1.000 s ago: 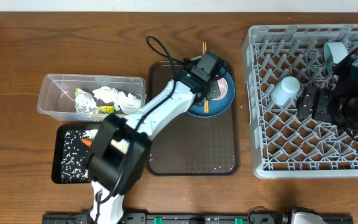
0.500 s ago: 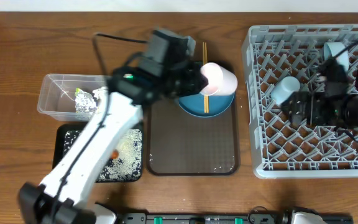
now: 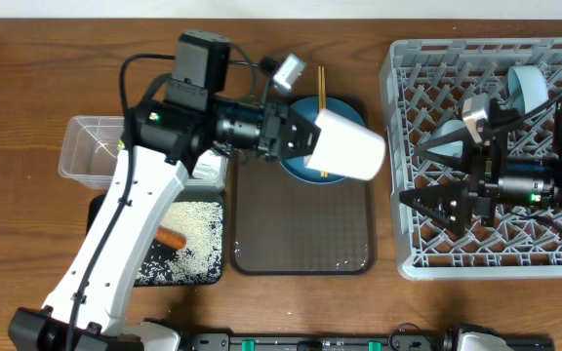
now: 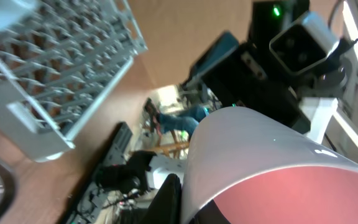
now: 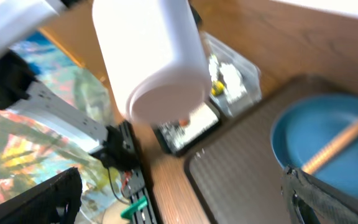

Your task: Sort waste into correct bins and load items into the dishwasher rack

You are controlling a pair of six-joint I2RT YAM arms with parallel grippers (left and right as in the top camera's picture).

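The pale pink cup (image 3: 347, 146) hung on its side in the air, above the right edge of the blue plate (image 3: 301, 168) and short of the dishwasher rack (image 3: 408, 58). Its base pointed toward the rack.

The left gripper (image 3: 302, 139) was clenched on the cup at the rim end only. With the cup horizontal, such a narrow pinch could probably let it swivel or slip, dropping it onto the plate and the chopsticks (image 3: 322, 88). Further right, the right gripper (image 3: 410, 173) stood spread wide at the rack's left edge, facing the cup's base and holding nothing. If this was a handover, the risk lay in timing. A release before those jaws closed would likely have let the cup fall onto the brown tray (image 3: 301, 229) or the rack wall, and a misaligned approach could have knocked it loose.

A second earlier the left arm had lain across the black tray (image 3: 198, 273), its gripper low at the plate. Half a second earlier the cup was raised over the plate. By now it was tipped onto its side, and the carrot piece (image 3: 171, 237) was uncovered. The right gripper had swung from deeper inside the rack to face left.
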